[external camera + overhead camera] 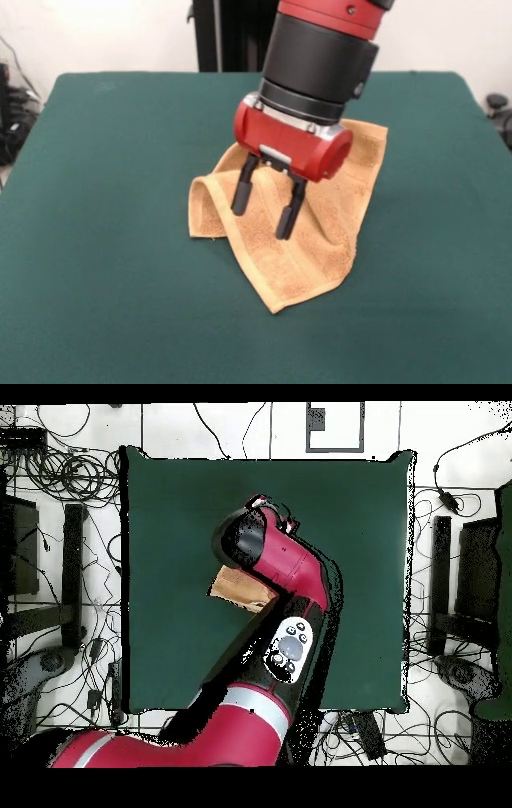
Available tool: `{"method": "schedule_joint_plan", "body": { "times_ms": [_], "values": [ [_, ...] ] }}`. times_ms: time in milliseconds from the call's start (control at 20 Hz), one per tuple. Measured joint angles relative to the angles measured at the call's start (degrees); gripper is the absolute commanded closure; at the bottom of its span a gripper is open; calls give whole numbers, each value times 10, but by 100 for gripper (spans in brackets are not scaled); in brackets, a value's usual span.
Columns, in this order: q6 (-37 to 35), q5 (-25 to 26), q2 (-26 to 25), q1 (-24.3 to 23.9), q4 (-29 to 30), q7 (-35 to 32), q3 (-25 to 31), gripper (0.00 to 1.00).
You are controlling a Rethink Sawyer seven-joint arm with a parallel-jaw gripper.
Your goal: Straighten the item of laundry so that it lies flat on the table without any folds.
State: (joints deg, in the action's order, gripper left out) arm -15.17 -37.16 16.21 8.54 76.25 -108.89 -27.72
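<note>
The tan terry towel (320,240) lies near the middle of the dark green table (104,240). It is rumpled: its left part is folded over into a raised hump, and a corner points toward the camera. My gripper (262,210) hangs well above the table, on the front camera's side of the towel, with both black fingers (242,192) spread apart and nothing between them. In the overhead view the red arm covers most of the towel (238,589); only a tan patch shows at the arm's left side, and the gripper is partly hidden under the wrist.
The green table (170,514) has cables and equipment on the floor all around it. Dark stands flank its left and right sides in the overhead view. The black pedestal (232,36) stands behind the table's far edge.
</note>
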Motion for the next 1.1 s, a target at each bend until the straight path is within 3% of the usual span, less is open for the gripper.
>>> {"method": "schedule_joint_plan", "body": {
  "times_ms": [700, 1100],
  "values": [
    [0, 56, 21, -41, 14, 0, 20, 0],
    [0, 149, 35, -52, 15, 0, 43, 0]
  ]
}}
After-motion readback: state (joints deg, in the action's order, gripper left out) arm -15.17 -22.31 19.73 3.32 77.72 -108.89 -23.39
